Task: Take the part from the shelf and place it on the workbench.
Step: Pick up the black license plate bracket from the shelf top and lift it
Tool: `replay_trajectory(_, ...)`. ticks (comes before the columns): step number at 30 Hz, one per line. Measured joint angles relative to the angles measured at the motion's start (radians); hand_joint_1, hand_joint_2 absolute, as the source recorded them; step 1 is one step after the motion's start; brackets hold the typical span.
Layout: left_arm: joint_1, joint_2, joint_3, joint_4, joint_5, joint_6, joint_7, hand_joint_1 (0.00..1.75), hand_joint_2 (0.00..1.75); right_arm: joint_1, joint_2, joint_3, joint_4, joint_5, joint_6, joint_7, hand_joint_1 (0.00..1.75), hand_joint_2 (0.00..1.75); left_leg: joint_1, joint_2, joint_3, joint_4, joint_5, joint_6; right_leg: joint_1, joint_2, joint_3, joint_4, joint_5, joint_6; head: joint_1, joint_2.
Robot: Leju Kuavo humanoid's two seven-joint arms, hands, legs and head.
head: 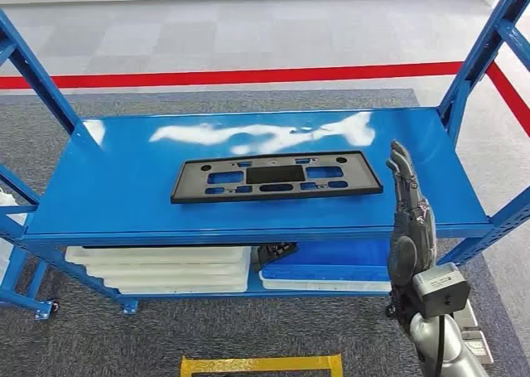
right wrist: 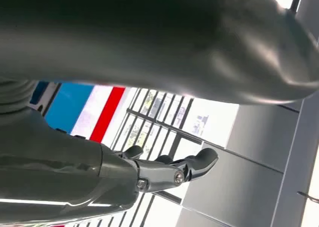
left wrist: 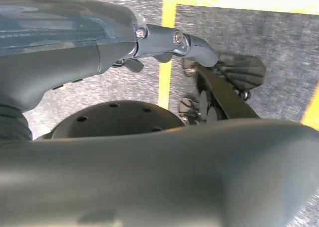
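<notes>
right hand [head: 409, 207] raised upright, fingers extended, holding nothing.

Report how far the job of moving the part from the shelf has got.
Nothing is done yet: the black part lies flat on the blue shelf, untouched. In hand: the right hand is raised at the shelf's right end, fingers extended, holding nothing, apart from the part. Left: reaching it, gripping, lifting, and placing it on the workbench.

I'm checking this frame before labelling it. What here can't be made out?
- Lower-shelf items, head view: the top shelf covers most of them; the dark piece between the white stack and the blue bin is unidentifiable.
- Right hand, head view: seen from behind, so its palm side is hidden.
- Left hand, left wrist view: the blurred grey cover hides most of it.
- Part: underside unseen.
</notes>
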Motion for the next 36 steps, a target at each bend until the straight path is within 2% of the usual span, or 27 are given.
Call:
replay_trajectory(3,0.001,-0.001,0.000,0.001,0.000,0.000,0.001,0.00,0.00,-0.020,0.001,0.001,0.004,0.001,0.011,0.006,0.00,0.00,-0.007,-0.001,0.027,-0.084,0.048,0.013,0.001,0.002,0.013,-0.004,-0.013,0.010,0.000,0.000)
replay_trajectory(5,0.000,-0.002,0.000,0.001,0.003,0.002,0.002,0.00,0.00,-0.039,0.002,0.003,0.009,0.002,0.024,0.014,0.00,0.00,-0.015,0.000,0.034,-0.108,0.042,0.027,0.001,0.004,0.014,-0.011,-0.016,0.021,0.000,0.000)
replay_trajectory(8,0.000,-0.005,0.001,0.001,0.012,0.003,-0.001,0.00,0.00,-0.071,0.003,0.008,0.014,0.006,0.036,0.021,0.00,0.00,-0.010,0.001,0.055,-0.143,0.030,0.042,0.001,0.001,0.015,-0.006,-0.029,0.036,0.000,0.000)
replay_trajectory(10,0.000,-0.009,0.001,0.001,0.014,0.002,-0.005,0.00,0.00,-0.095,0.003,0.013,0.021,0.011,0.041,0.035,0.00,0.00,-0.006,0.003,0.075,-0.159,0.028,0.049,0.001,0.001,-0.021,0.075,-0.068,0.039,0.001,0.000)
replay_trajectory(12,-0.002,-0.015,0.002,0.001,0.015,0.002,-0.007,0.00,0.00,-0.111,0.003,0.018,0.032,0.014,0.048,0.060,0.00,0.00,-0.007,0.003,0.086,-0.161,0.021,0.055,0.002,0.001,-0.098,0.202,-0.106,0.042,0.001,0.000)
replay_trajectory(13,-0.002,-0.018,0.002,0.001,0.015,0.002,-0.007,0.00,0.00,-0.116,0.004,0.020,0.038,0.013,0.051,0.075,0.00,0.00,-0.008,0.002,0.091,-0.161,0.016,0.057,0.002,0.001,-0.129,0.240,-0.105,0.043,0.001,0.000)
replay_trajectory(14,-0.001,-0.020,0.002,0.001,0.015,0.002,-0.008,0.00,0.00,-0.122,0.004,0.022,0.045,0.011,0.056,0.091,0.00,0.00,-0.009,0.002,0.098,-0.161,0.011,0.056,0.002,0.001,-0.145,0.244,-0.084,0.043,0.001,0.000)
replay_trajectory(15,0.000,-0.022,0.002,0.001,0.015,0.001,-0.009,0.00,0.00,-0.128,0.003,0.024,0.050,0.007,0.063,0.108,0.00,0.00,-0.009,0.001,0.107,-0.161,0.005,0.055,0.003,0.000,-0.141,0.206,-0.042,0.043,0.001,0.000)
replay_trajectory(17,0.001,-0.028,0.003,0.001,0.016,0.001,-0.011,0.00,0.00,-0.142,0.003,0.029,0.062,0.000,0.075,0.135,0.00,0.00,-0.011,0.001,0.124,-0.160,-0.008,0.047,0.005,0.000,-0.104,0.087,0.045,0.038,0.001,0.000)
replay_trajectory(18,0.000,-0.030,0.004,0.001,0.016,0.001,-0.013,0.00,0.00,-0.148,0.003,0.031,0.069,-0.001,0.081,0.149,0.00,0.00,-0.012,0.000,0.128,-0.159,-0.014,0.042,0.007,0.000,-0.087,0.039,0.066,0.034,0.001,0.000)
replay_trajectory(20,-0.002,-0.034,0.006,0.001,0.016,0.001,-0.011,0.00,0.00,-0.159,0.002,0.035,0.082,0.001,0.092,0.177,0.00,0.00,-0.015,0.000,0.127,-0.156,-0.020,0.036,0.010,0.001,-0.075,0.007,0.067,0.029,0.000,0.000)
replay_trajectory(22,-0.001,-0.037,0.008,0.001,0.016,0.002,-0.008,0.00,0.00,-0.170,0.001,0.039,0.095,0.011,0.108,0.209,0.00,0.00,-0.015,0.000,0.128,-0.157,-0.021,0.037,0.009,0.003,-0.073,0.000,0.064,0.027,-0.001,0.000)
replay_trajectory(26,0.000,-0.041,0.015,0.001,0.017,0.004,-0.003,0.00,0.00,-0.204,-0.003,0.070,0.142,0.077,0.150,0.274,0.00,1.75,-0.015,0.000,0.135,-0.168,-0.020,0.037,0.010,0.003,-0.071,0.000,0.059,0.022,-0.001,0.000)
replay_trajectory(31,0.002,-0.042,0.019,0.001,0.016,0.011,0.003,0.00,0.00,-0.262,-0.004,0.149,0.221,0.217,0.180,0.337,0.00,1.75,-0.014,0.000,0.137,-0.173,-0.019,0.034,0.011,0.003,-0.070,0.000,0.057,0.018,-0.001,0.000)
replay_trajectory(36,0.000,-0.042,0.019,0.001,0.000,0.019,0.017,0.00,0.00,-0.332,0.014,0.280,0.320,0.495,0.143,0.414,0.00,1.75,-0.014,0.000,0.138,-0.173,-0.019,0.029,0.011,0.003,-0.069,0.001,0.056,0.017,-0.001,0.000)
